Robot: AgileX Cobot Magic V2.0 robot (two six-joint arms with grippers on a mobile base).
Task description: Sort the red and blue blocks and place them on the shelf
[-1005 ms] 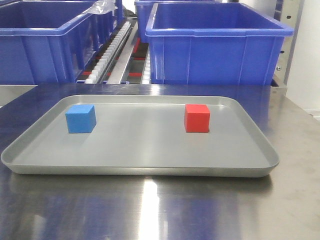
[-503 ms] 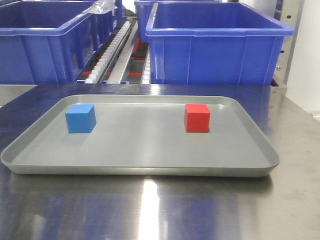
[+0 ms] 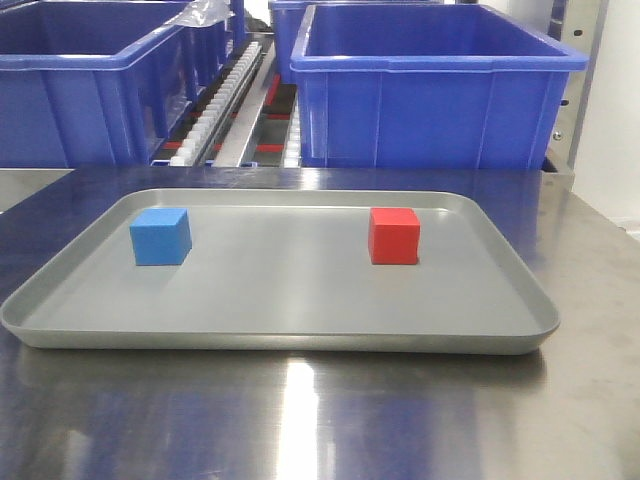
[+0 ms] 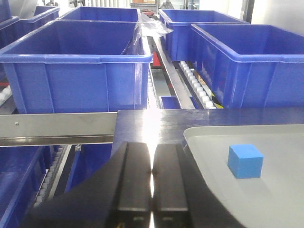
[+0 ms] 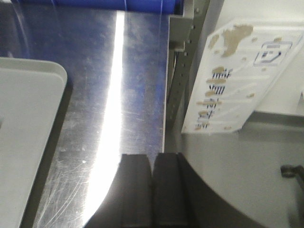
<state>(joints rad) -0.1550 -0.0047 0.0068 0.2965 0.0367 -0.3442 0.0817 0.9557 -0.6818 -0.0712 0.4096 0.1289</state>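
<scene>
Black left fingers (image 4: 135, 178) pressed together, empty, level beside grey tray (image 4: 213, 152); right fingers (image 5: 135, 190) likewise, above steel table (image 5: 95, 95).

Left block (image 3: 160, 237) and right block (image 3: 394, 236) on tray (image 3: 280, 295) — bins (image 3: 435, 100) behind.

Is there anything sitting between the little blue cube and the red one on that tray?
Nothing. In the front-facing view the blue cube and the red cube stand apart, with only the bare floor of the grey tray between them.
</scene>
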